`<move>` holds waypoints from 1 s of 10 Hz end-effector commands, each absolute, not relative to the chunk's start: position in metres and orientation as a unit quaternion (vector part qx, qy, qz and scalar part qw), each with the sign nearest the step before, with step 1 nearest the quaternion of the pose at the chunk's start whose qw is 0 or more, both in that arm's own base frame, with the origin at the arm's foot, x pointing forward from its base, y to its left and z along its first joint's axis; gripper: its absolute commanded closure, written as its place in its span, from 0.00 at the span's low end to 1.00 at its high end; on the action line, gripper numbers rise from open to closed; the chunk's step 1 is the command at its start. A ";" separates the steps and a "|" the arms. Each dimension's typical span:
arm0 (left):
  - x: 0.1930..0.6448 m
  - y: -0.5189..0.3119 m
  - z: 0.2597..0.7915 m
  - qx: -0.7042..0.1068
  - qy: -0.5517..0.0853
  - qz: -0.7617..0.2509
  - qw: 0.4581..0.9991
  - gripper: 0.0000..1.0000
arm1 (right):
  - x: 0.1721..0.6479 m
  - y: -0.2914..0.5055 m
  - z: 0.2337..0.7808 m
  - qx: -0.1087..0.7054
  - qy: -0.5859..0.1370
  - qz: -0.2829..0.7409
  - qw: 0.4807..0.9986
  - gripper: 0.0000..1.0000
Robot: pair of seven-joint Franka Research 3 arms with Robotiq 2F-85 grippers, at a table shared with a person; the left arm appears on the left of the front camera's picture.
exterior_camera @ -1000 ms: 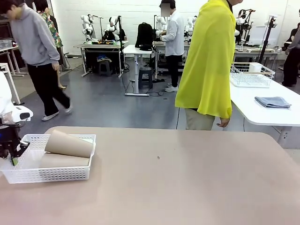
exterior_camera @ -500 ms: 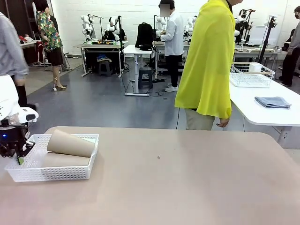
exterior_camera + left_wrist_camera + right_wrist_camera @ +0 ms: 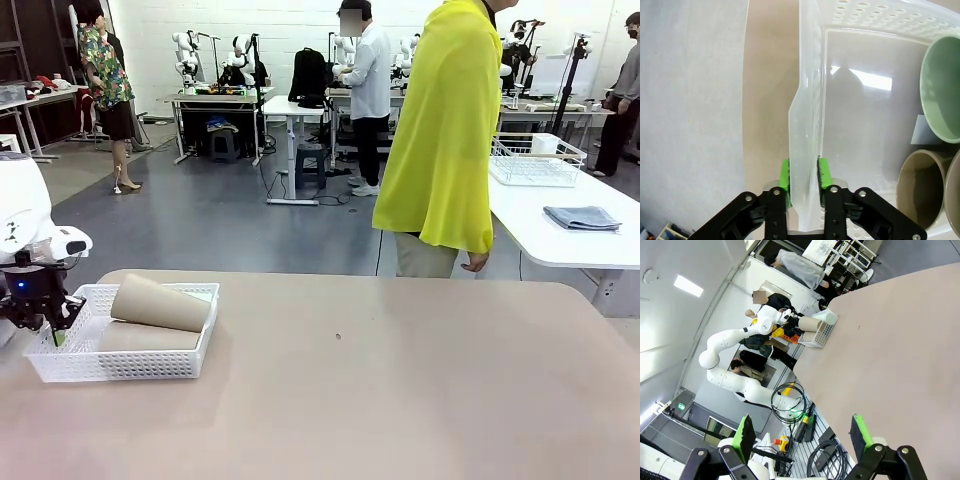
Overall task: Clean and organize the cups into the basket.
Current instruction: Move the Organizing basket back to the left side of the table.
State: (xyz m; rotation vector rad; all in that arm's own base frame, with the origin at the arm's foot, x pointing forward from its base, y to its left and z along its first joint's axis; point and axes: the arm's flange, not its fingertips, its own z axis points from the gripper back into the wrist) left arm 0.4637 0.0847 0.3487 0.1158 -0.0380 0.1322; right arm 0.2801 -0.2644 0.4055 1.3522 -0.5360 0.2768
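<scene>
Basket white, latticed; left fingers clamp its wall, right fingers apart.

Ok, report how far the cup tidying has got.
Done: the tan-brown tapered cups and the pale mint green cup already lie inside the small white lattice plastic basket. In hand: the left gripper is shut on the basket's side wall, near the left end of the beige table. The right gripper hangs open, holding nothing. Left: no loose cups show on the table; probably only placing the basket.

Cups lie sideways (stacked) in white basket.
</scene>
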 end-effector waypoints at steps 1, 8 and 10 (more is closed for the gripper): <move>0.469 0.083 0.348 0.046 -0.026 0.060 0.997 0.32 | 0.278 -0.261 0.405 0.611 -0.242 0.123 0.743 0.00; 0.464 0.075 0.355 0.055 -0.020 0.081 0.995 0.00 | 0.278 -0.261 0.405 0.611 -0.242 0.123 0.743 0.00; 0.432 0.055 0.393 0.037 -0.047 0.137 0.989 0.00 | 0.278 -0.261 0.405 0.611 -0.242 0.123 0.743 0.00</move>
